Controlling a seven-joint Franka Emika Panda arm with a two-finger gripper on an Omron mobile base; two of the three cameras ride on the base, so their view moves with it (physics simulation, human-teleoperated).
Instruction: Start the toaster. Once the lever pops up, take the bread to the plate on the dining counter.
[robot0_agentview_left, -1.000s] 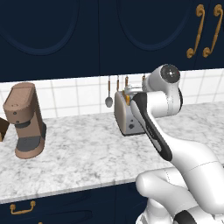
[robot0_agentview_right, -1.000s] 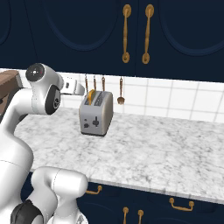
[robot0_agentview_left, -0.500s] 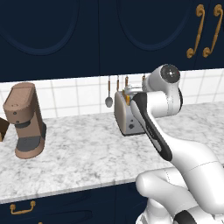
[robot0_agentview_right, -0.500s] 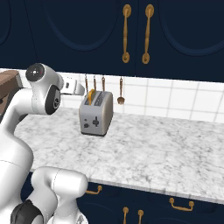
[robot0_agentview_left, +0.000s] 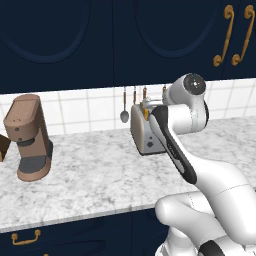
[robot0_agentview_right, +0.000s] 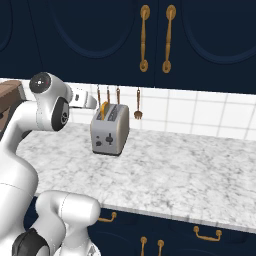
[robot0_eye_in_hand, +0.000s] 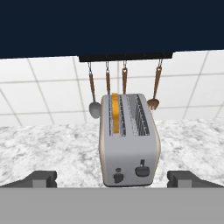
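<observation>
Bread (robot0_eye_in_hand: 115, 113) is sitting in toaster (robot0_eye_in_hand: 129, 142), centre frame; nothing is changing over the last second, lever (robot0_eye_in_hand: 141, 164) unpressed. Tool (robot0_eye_in_hand: 112, 179) is hovering released.

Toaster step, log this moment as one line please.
phase: approach | tool: open, short of toaster | bread: in left slot | lever: untouched

Kitchen, marble worktop (robot0_agentview_left: 90, 175), tiled wall (robot0_agentview_right: 200, 112), toaster (robot0_eye_in_hand: 129, 140), coffee machine (robot0_agentview_left: 29, 136)
</observation>
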